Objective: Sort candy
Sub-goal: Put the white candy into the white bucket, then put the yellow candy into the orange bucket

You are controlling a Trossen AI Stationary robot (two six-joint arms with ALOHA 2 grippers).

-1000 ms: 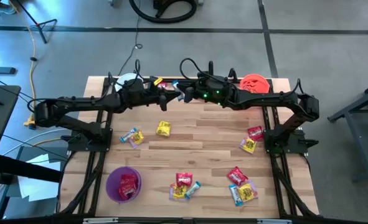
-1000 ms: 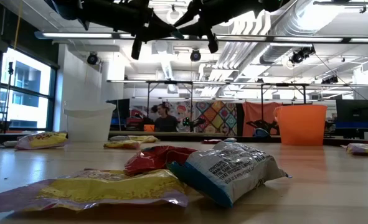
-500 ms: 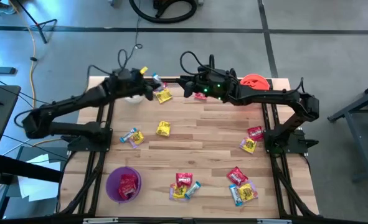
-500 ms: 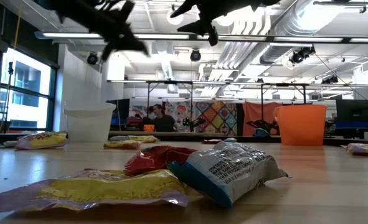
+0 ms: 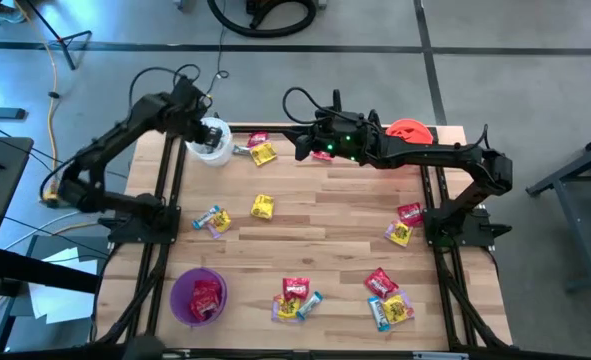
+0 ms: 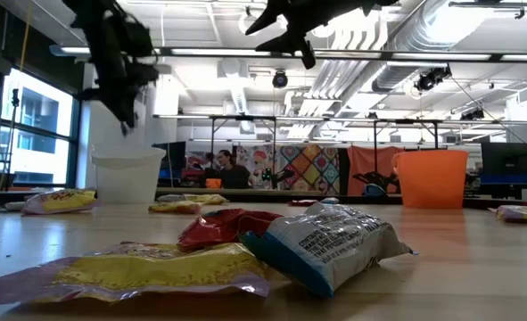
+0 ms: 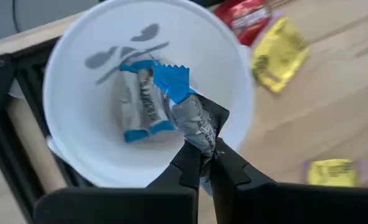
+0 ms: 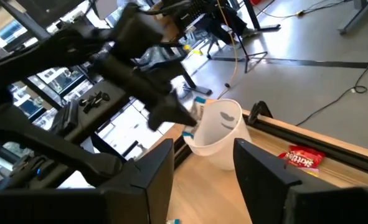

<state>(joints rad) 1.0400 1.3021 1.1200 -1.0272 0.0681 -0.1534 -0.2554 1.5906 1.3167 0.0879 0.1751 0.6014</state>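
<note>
My left gripper [image 7: 206, 159] hangs over the white bucket [image 5: 211, 140] at the table's far left corner, shut on a light-blue and silver candy [image 7: 185, 106]. Another light-blue candy [image 7: 140, 107] lies on the bucket's floor. The low view shows this gripper [image 6: 125, 105] above the bucket [image 6: 127, 175]. My right gripper [image 8: 202, 177] is open and holds nothing, raised over the far middle of the table [image 5: 297, 150]. Red, yellow and light-blue candies lie flat on the wood: a red and yellow pair [image 5: 260, 148], a yellow one [image 5: 263, 206] and a cluster [image 5: 295, 298]. My left gripper pinches the light-blue candy between its two fingers at the silver part of the wrapper [image 7: 199, 134]. The fingers come from above, pointing down into the bucket's mouth. The candy is lifted clear, its blue crimped end [image 7: 171, 78] sticking out beyond the fingers over the bucket's inside.
An orange bucket [image 5: 409, 132] stands at the far right corner and a purple bucket [image 5: 197, 296] with red candy stands near left. More candies lie at the right [image 5: 405, 222] and near right [image 5: 387, 300]. A blue and yellow pair [image 5: 212, 218] lies left of centre.
My left gripper has swung from the far middle of the table, close to my right gripper, toward the far left corner. It has tipped to point down over the white bucket, carrying the light-blue candy all the way.
</note>
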